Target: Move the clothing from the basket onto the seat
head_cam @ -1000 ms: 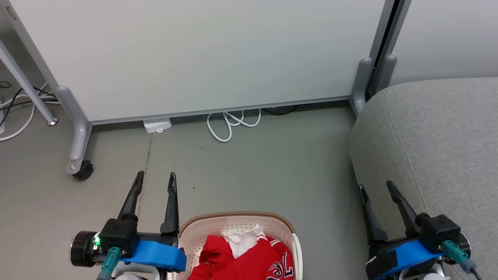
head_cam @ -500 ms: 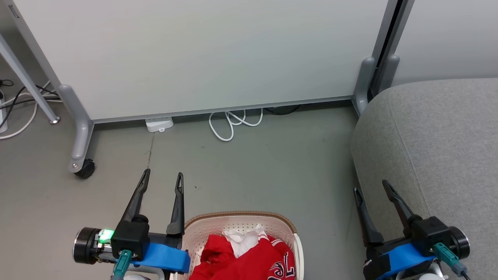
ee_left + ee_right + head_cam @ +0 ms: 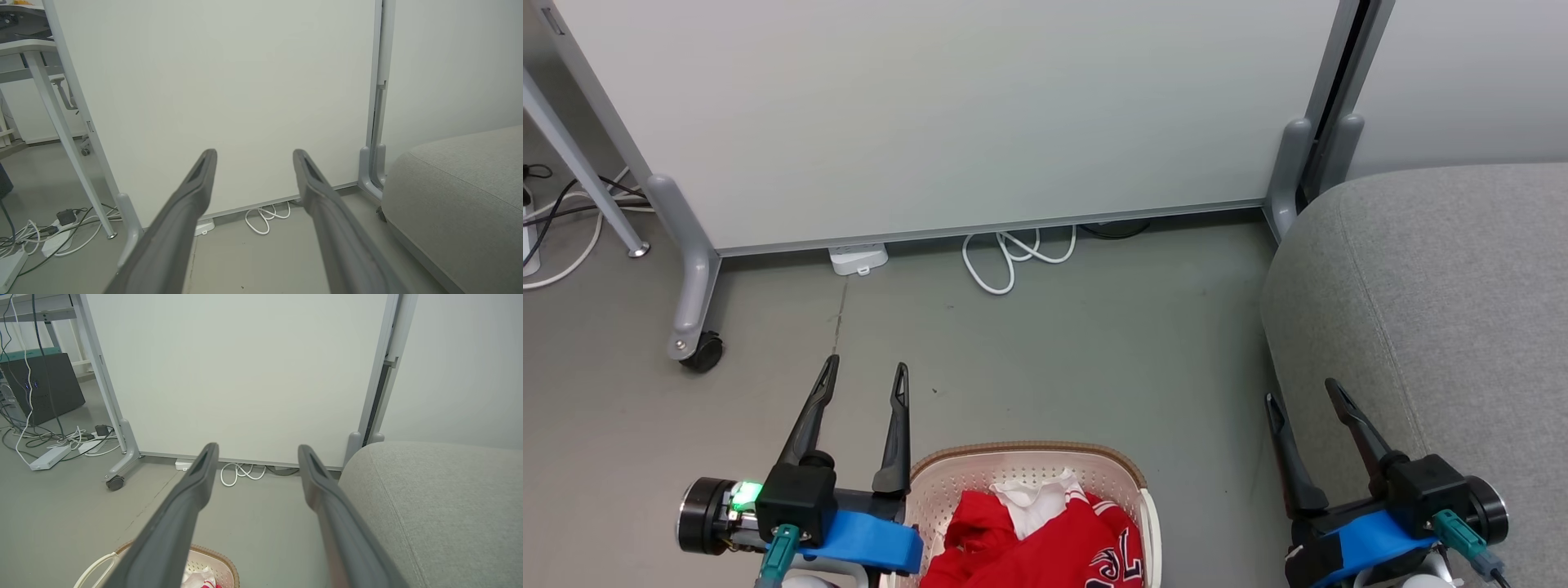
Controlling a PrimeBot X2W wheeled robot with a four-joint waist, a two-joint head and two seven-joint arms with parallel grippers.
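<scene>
**Both grippers spread beside the basket; clothing inside it**

Head view. One basket (image 3: 1029, 450) sits at the bottom centre, its near part cut off by the lower edge of the frame. The clothing (image 3: 1021, 551), a red heap with a white patch at its top, lies inside the basket below the brown rim. One grey seat (image 3: 1437, 310) occupies the right side, with its rounded left edge running down toward the lower right corner.

There are two grippers, each with two dark fingers. The left gripper (image 3: 866, 365) is at the lower left, fingers spread and holding nothing. Its inner finger stands just beside the upper left curve of the basket rim. The right gripper (image 3: 1299, 391) is at the lower right, fingers likewise spread and bare, overlapping the seat's left edge in the picture.

A broad stretch of grey floor (image 3: 1094, 343) separates the basket rim from the lower edge of the white partition panel (image 3: 947, 114) across the top. A narrower strip of floor runs between the basket's right wall and the seat. Along the panel's base lie one looped white cable (image 3: 1005, 263) and one white power strip (image 3: 858, 260). One black caster (image 3: 703, 354) stands at the left. Both wrist views show each finger pair wide apart.
</scene>
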